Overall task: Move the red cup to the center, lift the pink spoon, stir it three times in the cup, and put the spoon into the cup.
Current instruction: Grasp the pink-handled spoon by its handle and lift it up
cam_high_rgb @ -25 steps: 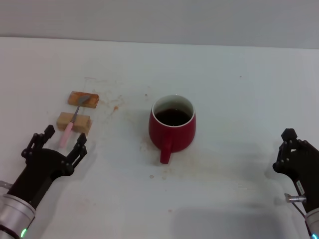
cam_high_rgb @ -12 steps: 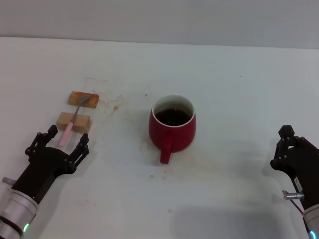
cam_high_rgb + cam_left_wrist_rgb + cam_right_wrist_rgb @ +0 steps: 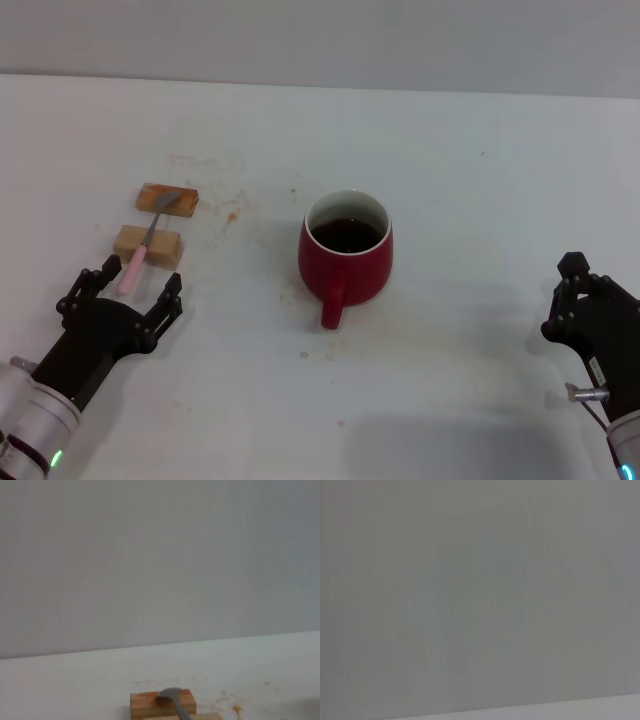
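The red cup [image 3: 345, 257] stands near the table's middle, holding dark liquid, with its handle toward the front edge. The pink spoon [image 3: 134, 266] lies across two tan wooden blocks at the left, its grey bowl on the far block and its pink handle toward me. My left gripper [image 3: 126, 288] is open just in front of the handle's end and holds nothing. The left wrist view shows the spoon's bowl [image 3: 170, 695] on the far block [image 3: 150, 706]. My right gripper [image 3: 578, 292] sits low at the right, far from the cup.
The two wooden blocks [image 3: 168, 199] [image 3: 160, 247] sit one behind the other at the left. Brownish stains [image 3: 232, 214] mark the white table between the blocks and the cup. The right wrist view shows only a grey wall and a strip of white table.
My left gripper has drawn back a little toward the front edge and shifted slightly right. My right gripper has barely moved. The cup and spoon have not moved.
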`<state>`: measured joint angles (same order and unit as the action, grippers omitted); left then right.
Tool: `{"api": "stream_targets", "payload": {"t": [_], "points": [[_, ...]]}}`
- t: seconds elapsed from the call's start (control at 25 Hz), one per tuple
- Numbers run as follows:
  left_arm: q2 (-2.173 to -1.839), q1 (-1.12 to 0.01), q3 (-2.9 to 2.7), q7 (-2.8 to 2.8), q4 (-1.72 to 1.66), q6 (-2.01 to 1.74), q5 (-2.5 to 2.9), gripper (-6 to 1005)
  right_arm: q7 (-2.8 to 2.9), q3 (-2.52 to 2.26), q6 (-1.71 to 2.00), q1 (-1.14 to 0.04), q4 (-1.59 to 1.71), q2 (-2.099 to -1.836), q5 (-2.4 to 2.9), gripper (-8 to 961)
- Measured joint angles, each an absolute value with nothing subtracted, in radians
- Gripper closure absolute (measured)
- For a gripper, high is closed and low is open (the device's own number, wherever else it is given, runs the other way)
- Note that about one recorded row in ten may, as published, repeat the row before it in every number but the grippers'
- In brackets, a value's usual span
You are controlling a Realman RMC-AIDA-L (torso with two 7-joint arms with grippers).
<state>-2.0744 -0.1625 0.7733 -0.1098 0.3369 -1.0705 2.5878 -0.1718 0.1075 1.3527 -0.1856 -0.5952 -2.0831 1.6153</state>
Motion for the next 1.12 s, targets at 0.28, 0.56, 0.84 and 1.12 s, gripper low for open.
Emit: {"api": "stream_targets", "payload": {"t": [0.28, 0.56, 0.84, 1.12], "points": [[-2.075, -0.163, 0.777, -0.11, 0.338, -1.059, 2.588, 269, -0.172, 0.106, 1.35, -0.185, -0.595, -2.083, 1.615, 952], [-2.076, -0.159, 0.779, -0.115, 0.348, -1.066, 2.587, 296, -0.172, 0.105, 1.351, -0.182, -0.595, -2.083, 1.615, 953], [-2.075, -0.163, 0.777, -0.115, 0.348, -1.061, 2.586, 455, -0.172, 0.097, 1.351, -0.184, -0.595, -2.083, 1.615, 953], [-2.076, -0.168, 0.782, -0.115, 0.345, -1.059, 2.586, 457, -0.172, 0.095, 1.351, -0.186, -0.595, -2.083, 1.615, 953]]}}
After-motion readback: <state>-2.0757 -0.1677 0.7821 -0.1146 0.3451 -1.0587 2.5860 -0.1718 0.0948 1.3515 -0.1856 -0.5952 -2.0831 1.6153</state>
